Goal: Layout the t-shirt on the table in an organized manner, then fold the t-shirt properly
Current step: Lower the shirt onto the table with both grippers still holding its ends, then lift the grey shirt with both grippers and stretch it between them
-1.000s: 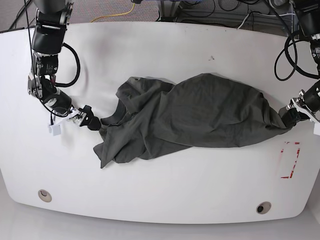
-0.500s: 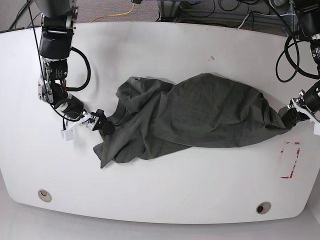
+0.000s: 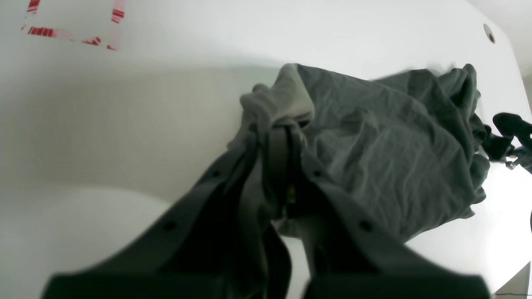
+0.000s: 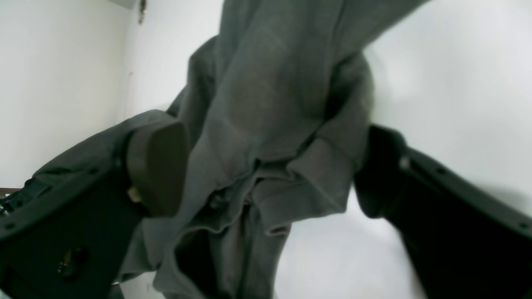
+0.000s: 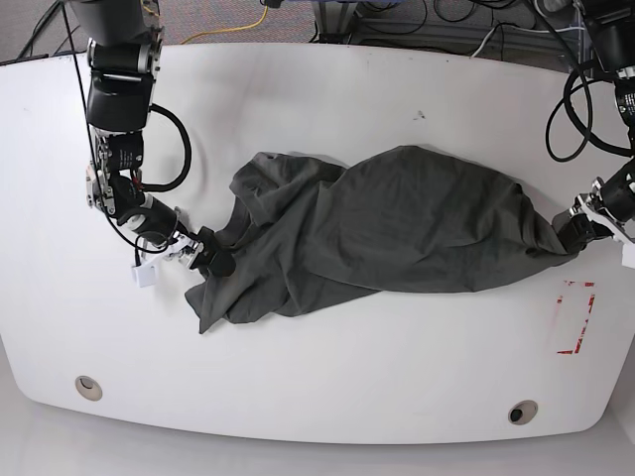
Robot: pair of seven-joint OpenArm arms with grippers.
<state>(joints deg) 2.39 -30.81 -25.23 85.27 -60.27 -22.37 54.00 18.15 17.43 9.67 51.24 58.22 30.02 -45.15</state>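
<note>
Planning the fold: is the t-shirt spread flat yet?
No. The t-shirt lies bunched and wrinkled on the table, layers overlapping.

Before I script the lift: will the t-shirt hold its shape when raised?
Probably not: the t-shirt lies crumpled in soft folds, so it will likely droop. It bunches inside the left claw, suggesting it compresses easily. It looks light.

Lighting: bright, even, from overhead. Counter (image 5: 327,119): glossy white, soft glare, faint shadows beside the t-shirt (image 5: 397,233). Base view: sharp, edges bowed by wide lens. Wrist views: near gripper parts dark and out of focus; background washed out, cloth folds moderately clear.
</note>
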